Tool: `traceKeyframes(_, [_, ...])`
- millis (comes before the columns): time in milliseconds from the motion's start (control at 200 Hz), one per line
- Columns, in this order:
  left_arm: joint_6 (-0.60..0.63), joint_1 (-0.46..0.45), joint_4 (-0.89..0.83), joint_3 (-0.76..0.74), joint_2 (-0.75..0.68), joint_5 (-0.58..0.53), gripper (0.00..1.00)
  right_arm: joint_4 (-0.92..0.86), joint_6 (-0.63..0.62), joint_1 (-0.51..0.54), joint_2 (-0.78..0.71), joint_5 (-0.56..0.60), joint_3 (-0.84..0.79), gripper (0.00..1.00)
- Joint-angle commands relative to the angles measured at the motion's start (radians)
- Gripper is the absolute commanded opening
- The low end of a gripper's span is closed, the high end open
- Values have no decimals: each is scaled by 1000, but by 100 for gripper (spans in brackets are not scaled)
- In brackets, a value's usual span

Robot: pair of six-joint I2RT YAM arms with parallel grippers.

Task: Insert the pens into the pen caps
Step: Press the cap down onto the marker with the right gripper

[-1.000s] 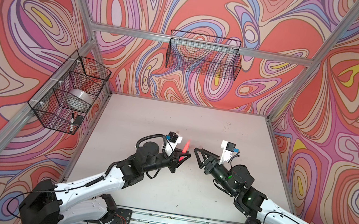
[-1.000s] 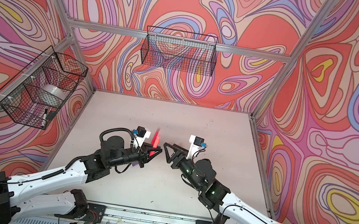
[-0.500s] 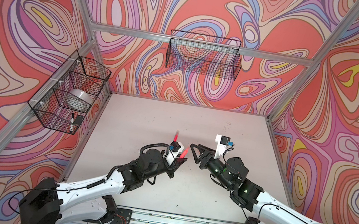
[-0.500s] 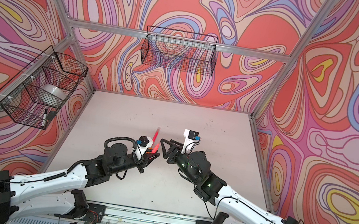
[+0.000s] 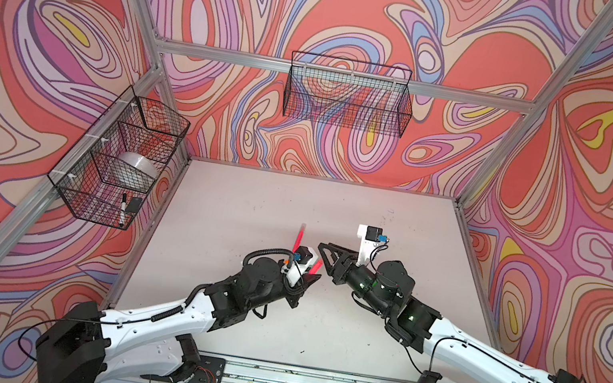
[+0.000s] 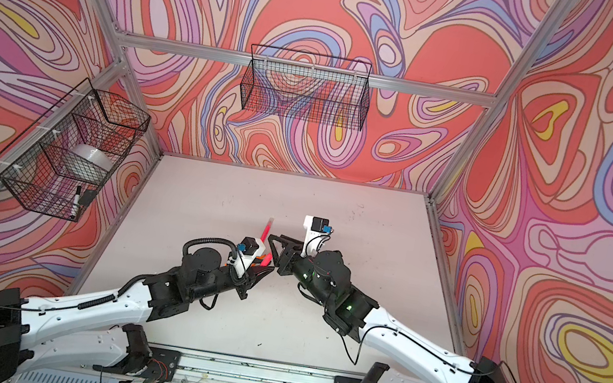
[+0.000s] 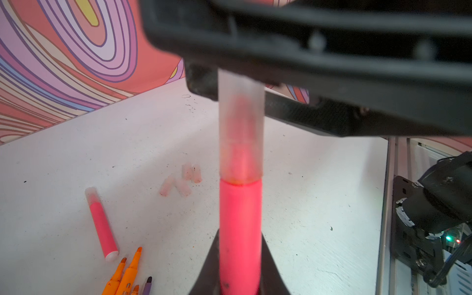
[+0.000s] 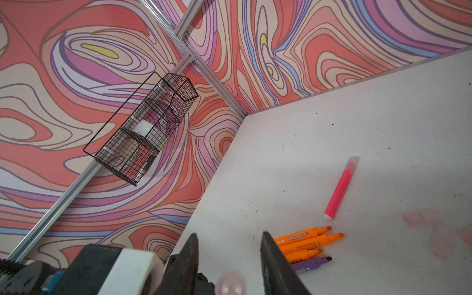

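Left wrist view: found held pink pen [image 7: 240, 229] clamped low on its barrel in left jaws, closed tight, carried in the air over mid table [image 5: 252, 200]. Noted held cap [image 7: 240, 122] sleeved over its tip, skirt meeting the pink barrel with no gap visible. Compared with a second before: right arm swung in from well apart, pen re-aimed toward it, right jaws narrowed from wide to part open. Found right jaws now straddling the cap's far end, with clearance on both sides in right wrist view, so not gripping it. Judged this pen capped or very nearly so, with perhaps one push along its length left to seat the cap. Counted one capped pink pen [image 8: 341, 187] lying flat on the table. Still bare-tipped: three orange pens [image 8: 309, 240] and one purple pen [image 8: 311, 263], side by side. Four loose caps [image 7: 184, 189] clustered near them. Put progress at two of six at best. Room: meeting point well apart from the walls and from wire basket [image 5: 104, 184]; bare table open behind and to the right. Lying pens close beneath the meeting point, so flagged risk of scattering them on any drop or low pass.
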Motion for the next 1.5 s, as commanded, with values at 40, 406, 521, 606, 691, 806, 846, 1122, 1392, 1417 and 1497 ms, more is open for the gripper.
traceKeyframes(40, [21, -10, 11, 3, 20, -21, 0, -8, -15, -6, 21, -15, 42, 32])
traceKeyframes(406, [17, -11, 25, 5, 27, -49, 0, -29, -19, -6, 79, -32, 63, 13])
traceKeyframes(521, [6, -11, 38, 4, 27, -56, 0, -36, -18, -5, 92, -47, 64, 4])
traceKeyframes(606, [-8, -12, 38, 12, 27, -67, 0, -35, -18, -5, 92, -56, 56, 0])
traceKeyframes(691, [-18, -9, 33, 26, 29, -98, 0, -19, -16, -5, 86, -67, 35, 0])
traceKeyframes(806, [-19, 4, 27, 52, 25, -89, 0, -4, -2, -4, 85, -82, 10, 0])
traceKeyframes(846, [-21, 12, 22, 62, 23, -83, 0, 8, 6, -2, 87, -92, -4, 0])
traceKeyframes(1122, [-78, 163, 61, 90, 8, -11, 0, 65, 40, 54, 84, -64, -74, 0])
traceKeyframes(1392, [-101, 243, 76, 151, 27, 121, 0, 130, 65, 128, 180, -62, -80, 0])
traceKeyframes(1417, [-101, 250, 76, 155, 27, 131, 0, 134, 63, 132, 187, -63, -80, 0])
traceKeyframes(1497, [-66, 256, 49, 175, 23, 121, 0, 147, 58, 139, 204, -61, -83, 0])
